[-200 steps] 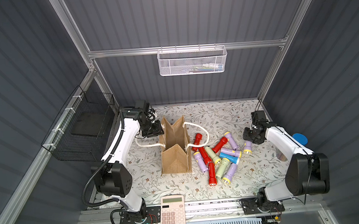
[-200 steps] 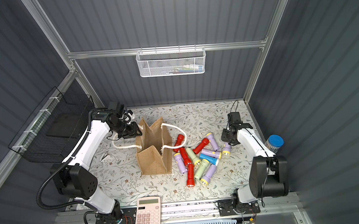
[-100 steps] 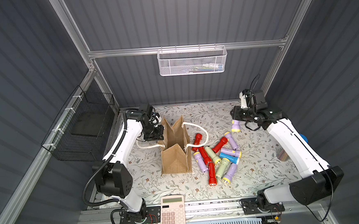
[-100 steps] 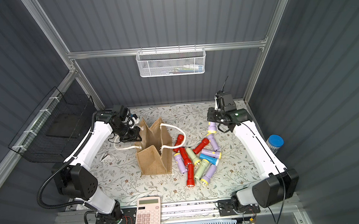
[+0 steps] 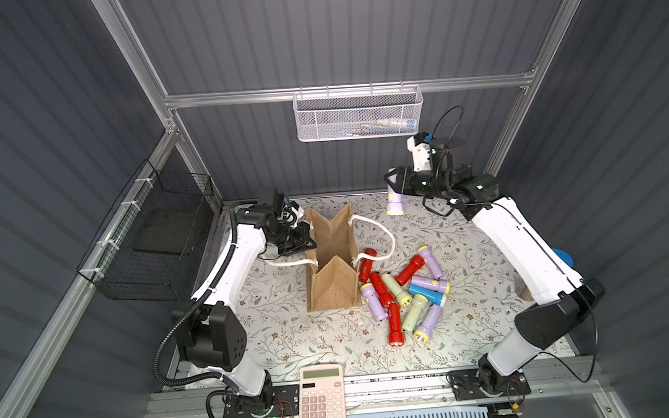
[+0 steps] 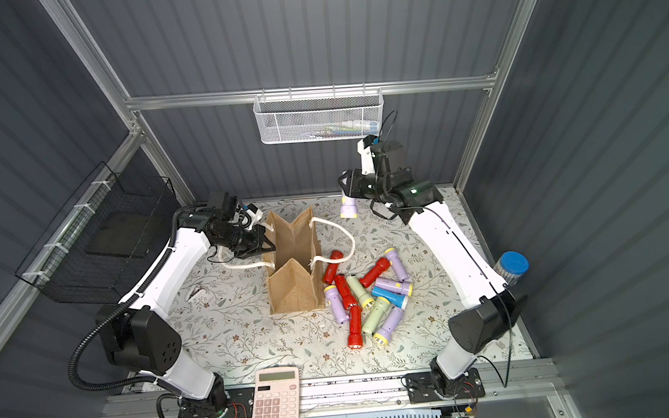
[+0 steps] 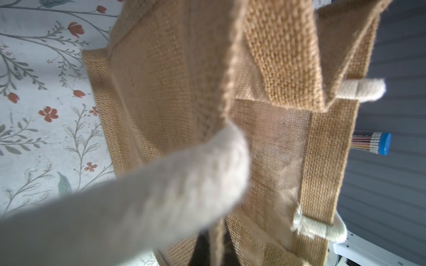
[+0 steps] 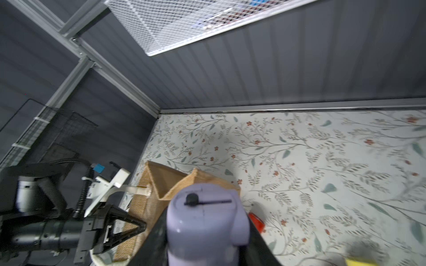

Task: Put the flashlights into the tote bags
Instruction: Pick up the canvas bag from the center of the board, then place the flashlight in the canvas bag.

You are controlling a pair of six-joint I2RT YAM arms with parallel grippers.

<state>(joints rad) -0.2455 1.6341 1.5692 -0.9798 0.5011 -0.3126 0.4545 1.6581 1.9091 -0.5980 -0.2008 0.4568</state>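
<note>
Lilac flashlight (image 5: 395,203) hangs head-down in the air over the back of the table, clamped by its barrel in the right gripper (image 5: 397,183), well apart from the tote bag (image 5: 332,281). The remaining flashlights (image 5: 405,293) lie heaped on the floral cloth just beside the bag, 1 red one touching its wall. The jute bag stands upright with its mouth gaping and its 2 rope handles flopped outward. The left gripper (image 5: 307,238) is pressed together, seemingly pinching the rim of the bag's side wall to hold it open. The step in hand appears to be the carry. The next move likely calls for swinging the flashlight over the mouth, clear of the handles, before letting go. No brand or writing is legible on bag, flashlights or the pink calculator (image 5: 322,396).
</note>
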